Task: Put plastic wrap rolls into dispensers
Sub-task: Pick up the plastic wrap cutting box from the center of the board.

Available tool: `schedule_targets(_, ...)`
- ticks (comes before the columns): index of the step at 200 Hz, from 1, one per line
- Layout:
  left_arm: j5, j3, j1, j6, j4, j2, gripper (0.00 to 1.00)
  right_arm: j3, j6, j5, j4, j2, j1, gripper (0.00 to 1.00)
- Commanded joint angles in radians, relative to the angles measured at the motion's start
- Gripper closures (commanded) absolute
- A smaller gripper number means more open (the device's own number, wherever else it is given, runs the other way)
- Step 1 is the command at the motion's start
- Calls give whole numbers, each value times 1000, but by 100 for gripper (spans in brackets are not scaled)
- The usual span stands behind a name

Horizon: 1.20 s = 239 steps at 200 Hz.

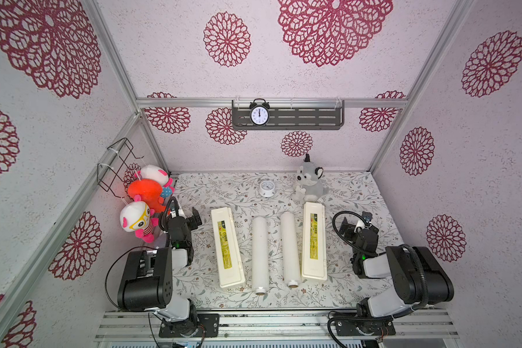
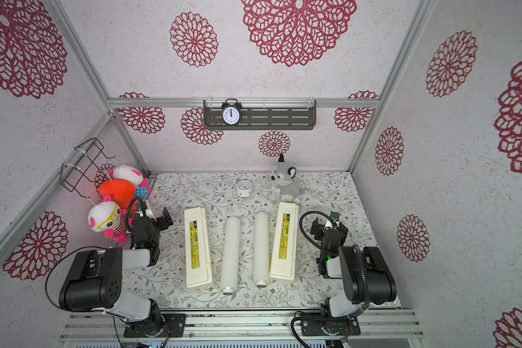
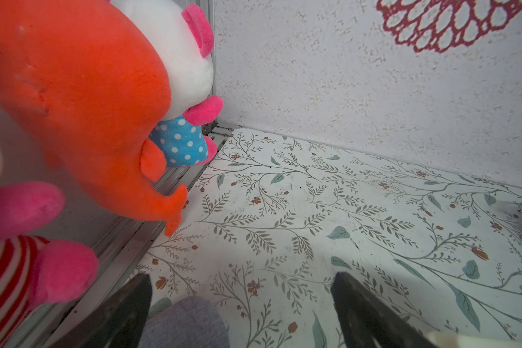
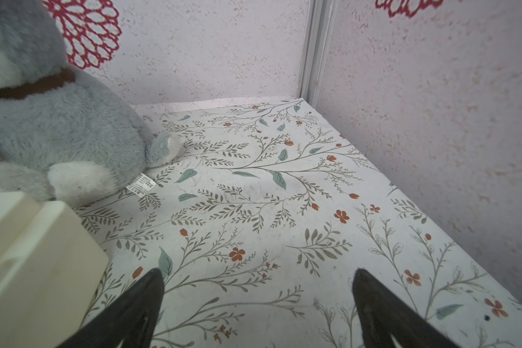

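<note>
Cream-white plastic marks the two dispensers lying lengthwise on the leaf-patterned tabletop (image 1: 359,192), lids shut, each with a yellow-green label strip on top: the left dispenser (image 1: 226,247) and the right dispenser (image 1: 314,241). Between them lie the two plastic wrap rolls, side by side but apart, their hollow cores showing at the near ends: the left roll (image 1: 259,254) just beside the left dispenser, and the right roll (image 1: 290,250) just beside the right dispenser. The left gripper (image 1: 193,218) hovers over the left edge of the tabletop, its jaws spread wide with nothing between them, as the left wrist view (image 3: 241,304) confirms. The right gripper (image 1: 348,227) hovers to the right of the right dispenser, likewise wide open and empty (image 4: 258,301); a corner of that dispenser (image 4: 36,256) shows in the right wrist view. A grey plush animal (image 1: 309,180) sits at the far end of the right dispenser, with a small white clock (image 1: 266,188) to its left. Plush toys (image 1: 146,192) hang at the left wall beside the left arm. A black alarm clock (image 1: 259,114) stands on the wall shelf (image 1: 314,117).
</note>
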Motion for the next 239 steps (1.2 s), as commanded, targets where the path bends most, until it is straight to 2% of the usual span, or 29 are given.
schedule_targets(1,-9,-7,0,13,4,3,2,4,-13,12,28,-16,6,1)
schedule_targets(23,-19,7,0,5,-51,-38,2,3,6,42,2,-52,4,2)
schedule_targets(63,-70,151,-27,-7,-395,-186,2,167,37,-28,-457,-279,-1,2)
schedule_targets(92,29,302,-56,-157,-642,-219,2,340,137,-144,-826,-329,9,2)
schedule_targets(118,44,378,-129,-239,-763,-213,2,471,223,-203,-1060,-294,50,1)
schedule_targets(149,96,379,-179,-334,-796,-219,2,569,287,-232,-1213,-205,140,1)
schedule_targets(172,132,350,-202,-385,-792,-230,2,611,335,-259,-1255,-134,203,1)
schedule_targets(239,163,303,-255,-415,-756,-221,2,717,410,-166,-1324,56,362,1)
